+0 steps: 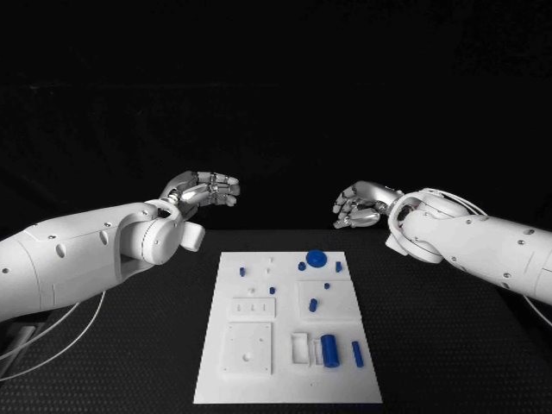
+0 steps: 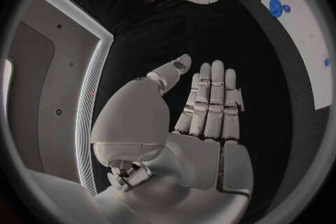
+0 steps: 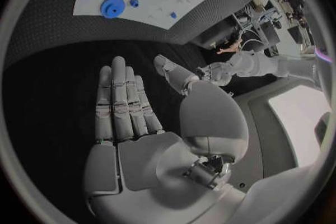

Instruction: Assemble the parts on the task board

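Beyond the white plastic task board (image 1: 289, 345), both silver hands, left hand (image 1: 203, 190) and right hand (image 1: 362, 205), hover spread, holding nothing; reach first for the round blue gear (image 1: 316, 256) nearest the right hand.

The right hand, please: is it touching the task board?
Apart. The head view shows the right hand raised beyond the task board, dark table between them.

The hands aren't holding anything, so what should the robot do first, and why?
Probably lower the right hand toward the blue disc at the board's far end. Both it and the left hand hover empty beyond the board, and the disc lies nearest the right.
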You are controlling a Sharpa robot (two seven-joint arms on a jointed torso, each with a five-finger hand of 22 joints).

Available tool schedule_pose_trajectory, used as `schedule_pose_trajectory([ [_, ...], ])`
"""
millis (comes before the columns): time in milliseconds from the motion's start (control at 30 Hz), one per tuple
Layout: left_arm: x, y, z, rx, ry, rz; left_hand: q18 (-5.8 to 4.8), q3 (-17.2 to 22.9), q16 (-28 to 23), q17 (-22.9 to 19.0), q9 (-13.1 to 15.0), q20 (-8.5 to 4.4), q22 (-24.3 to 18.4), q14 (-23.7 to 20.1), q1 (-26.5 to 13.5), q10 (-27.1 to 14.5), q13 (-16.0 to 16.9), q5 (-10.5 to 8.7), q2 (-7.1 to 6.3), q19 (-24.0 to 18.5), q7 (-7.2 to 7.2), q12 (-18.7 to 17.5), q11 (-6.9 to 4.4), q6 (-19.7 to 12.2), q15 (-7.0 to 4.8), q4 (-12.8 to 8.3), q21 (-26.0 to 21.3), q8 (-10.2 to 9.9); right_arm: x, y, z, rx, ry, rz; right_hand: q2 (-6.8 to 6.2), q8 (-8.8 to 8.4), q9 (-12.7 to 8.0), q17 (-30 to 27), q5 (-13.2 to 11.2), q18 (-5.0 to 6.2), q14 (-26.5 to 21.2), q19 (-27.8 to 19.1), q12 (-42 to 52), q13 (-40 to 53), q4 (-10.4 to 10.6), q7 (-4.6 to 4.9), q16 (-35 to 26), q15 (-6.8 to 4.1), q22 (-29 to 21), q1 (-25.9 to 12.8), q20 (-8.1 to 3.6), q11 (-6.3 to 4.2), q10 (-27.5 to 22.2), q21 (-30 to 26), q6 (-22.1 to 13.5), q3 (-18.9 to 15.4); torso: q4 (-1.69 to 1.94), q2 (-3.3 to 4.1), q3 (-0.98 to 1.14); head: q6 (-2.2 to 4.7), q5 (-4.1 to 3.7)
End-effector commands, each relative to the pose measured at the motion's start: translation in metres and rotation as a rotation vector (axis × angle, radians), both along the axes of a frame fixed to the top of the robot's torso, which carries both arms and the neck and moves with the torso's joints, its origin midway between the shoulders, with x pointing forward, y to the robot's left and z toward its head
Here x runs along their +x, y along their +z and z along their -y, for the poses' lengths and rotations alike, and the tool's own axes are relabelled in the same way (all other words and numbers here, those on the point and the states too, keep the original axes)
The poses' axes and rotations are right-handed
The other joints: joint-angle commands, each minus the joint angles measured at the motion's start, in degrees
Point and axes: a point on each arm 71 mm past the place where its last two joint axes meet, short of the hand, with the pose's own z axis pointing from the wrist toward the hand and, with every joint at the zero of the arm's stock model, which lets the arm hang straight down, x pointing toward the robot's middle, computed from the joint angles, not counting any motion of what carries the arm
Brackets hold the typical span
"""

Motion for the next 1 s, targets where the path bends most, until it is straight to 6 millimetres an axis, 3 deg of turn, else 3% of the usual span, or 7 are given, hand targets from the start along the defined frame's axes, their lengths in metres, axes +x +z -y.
schedule_pose_trajectory([
  [33, -0.003, 0.004, 0.004, -0.01, -0.035, 0.016, -0.87, 0.01, -0.36, -0.09, 0.07, 0.05, 0.1, -0.37, -0.84, -0.6, -0.09, -0.44, 0.01, -0.4, -0.08, -0.43, 0.05, -0.52, 0.0, -0.32, -0.01, -0.37, 0.0, 0.001, -0.005, -0.16, 0.027, 0.096, -1.5, -0.46, -0.2, 1.01, -1.13, 0.34, 1.63, 1.77, -1.0, -0.59, 1.03, -0.03, 0.28, -0.06, -0.09, 0.18, -0.63, 0.04, -0.93, 0.45, -0.62, 0.35, 0.24, 0.82, 0.07, -1.9, 0.2],
  [133, -0.005, 0.009, 0.007, -0.014, -0.045, 0.021, -0.84, 0.11, -0.42, -0.09, 0.1, 0.09, 0.15, -0.37, -1.01, -0.82, -0.1, -0.49, -0.04, -0.43, 0.0, -0.63, 0.16, -0.72, 0.04, -0.34, 0.0, -0.52, -0.001, 0.002, -0.01, -0.19, 0.036, 0.12, -2.54, -0.85, -0.38, 2.58, -1.39, 0.34, 4.44, 4.73, -1.36, -1.1, 1.75, 0.1, 1.55, -0.52, 0.21, 0.62, -1.64, -0.21, -1.14, 1.57, -0.92, 0.43, 0.43, 1.33, 0.07, -2.38, 0.25],
  [233, -0.006, 0.012, 0.007, -0.016, -0.049, 0.025, -0.81, 0.19, -0.47, -0.08, 0.12, 0.12, 0.19, -0.38, -1.14, -1.04, -0.11, -0.51, -0.11, -0.47, 0.08, -0.82, 0.28, -0.91, 0.07, -0.36, 0.01, -0.67, -0.001, 0.002, -0.015, -0.214, 0.043, 0.139, -3.35, -1.18, -0.55, 4.1, -1.54, 0.34, 7.12, 7.67, -1.49, -1.66, 2.2, 0.07, 3.2, -0.76, 0.6, 1.06, -2.75, -0.39, -1.77, 2.81, -1.23, 0.47, 0.71, 1.76, 0.05, -2.22, 0.15],
  [600, -0.009, 0.022, 0.012, -0.023, -0.063, 0.042, -0.74, 0.39, -0.62, -0.07, 0.21, 0.2, 0.3, -0.45, -1.46, -1.56, -0.11, -0.57, -0.28, -0.57, 0.3, -1.28, 0.54, -1.41, 0.13, -0.39, 0.03, -1.03, 0.001, -0.013, -0.03, -0.32, 0.048, 0.163, -5.5, -2.72, -1.53, 8.7, -1.63, 0.34, 11.04, 13.61, -1.67, -4.69, 3.4, -0.25, 8.37, -0.56, 2.08, 2.39, -5.32, -0.09, -6.75, 5.58, -3.45, 1.87, 1.58, 3.63, 0.18, 0.1, -0.34],
  [800, -0.009, 0.027, 0.016, -0.026, -0.074, 0.046, -0.71, 0.48, -0.66, -0.06, 0.25, 0.22, 0.36, -0.45, -1.58, -1.76, -0.1, -0.58, -0.33, -0.6, 0.38, -1.45, 0.64, -1.61, 0.15, -0.37, 0.05, -1.17, 0.0, -0.022, -0.03, -0.327, 0.054, 0.162, -5.81, -2.69, -1.67, 10.08, -1.76, 0.34, 11.3, 14.72, -1.47, -5.56, 3.66, -0.69, 10.21, -0.66, 2.74, 2.7, -5.92, -0.2, -7.56, 6.24, -3.63, 2.18, 2.13, 4.33, 0.09, 1.27, -0.71],
  [1000, -0.008, 0.029, 0.015, -0.025, -0.071, 0.051, -0.7, 0.53, -0.69, -0.04, 0.28, 0.24, 0.39, -0.45, -1.65, -1.87, -0.09, -0.59, -0.37, -0.62, 0.44, -1.56, 0.7, -1.74, 0.16, -0.35, 0.06, -1.26, -0.011, -0.024, -0.051, -0.299, 0.122, 0.17, -4.61, -1.37, -1.26, 11.56, -1.85, 0.34, 11.95, 16.22, 1.23, -4.79, 2.96, -0.58, 12.56, -1.45, 3.72, 3.89, -6.73, -1.08, -2.58, 7.37, -1.34, 2.61, 2.44, 4.79, 0.02, 2.01, -0.49],
])
